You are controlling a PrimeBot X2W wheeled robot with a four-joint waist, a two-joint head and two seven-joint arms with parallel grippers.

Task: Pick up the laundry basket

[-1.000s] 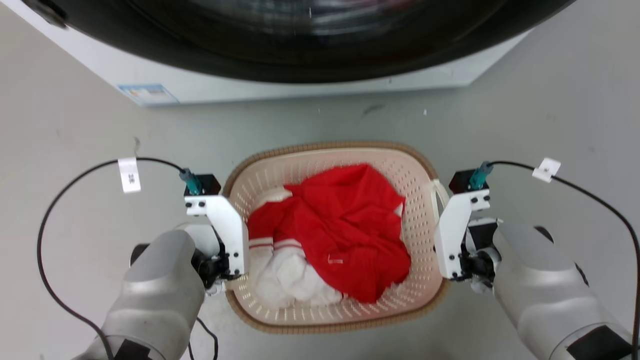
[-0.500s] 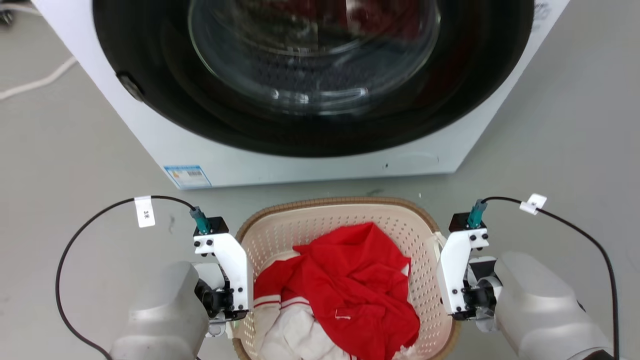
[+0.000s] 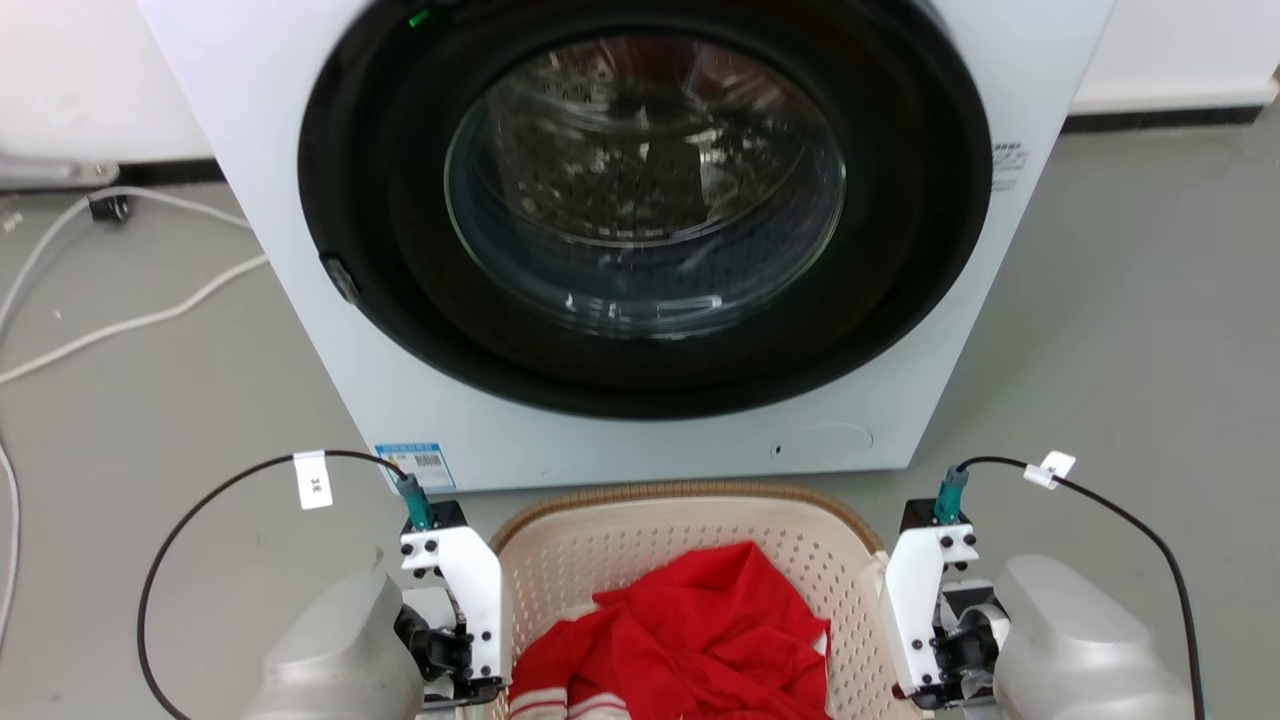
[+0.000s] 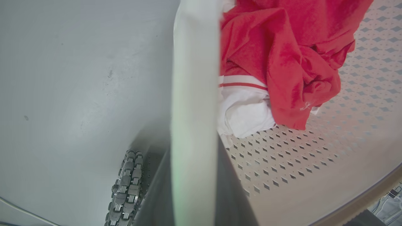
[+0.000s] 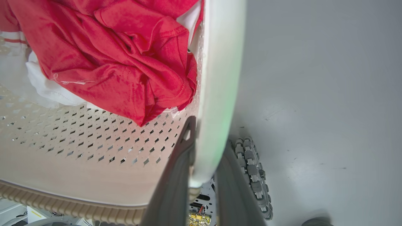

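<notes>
The left forearm and right forearm are smooth silver-grey shells. Each wrist carries a white bracket dotted with small black screws and topped by a black block and a teal plug. A thin black cable loops from each plug, wearing a white tag. The jaws are dark grey. The base has a grey wheel ringed with small rollers.

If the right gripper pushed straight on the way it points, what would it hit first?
The basket's white handle, which sits between the fingers of the right gripper and runs on ahead of them. Past that, probably the floor, though depth is hard to judge.
</notes>
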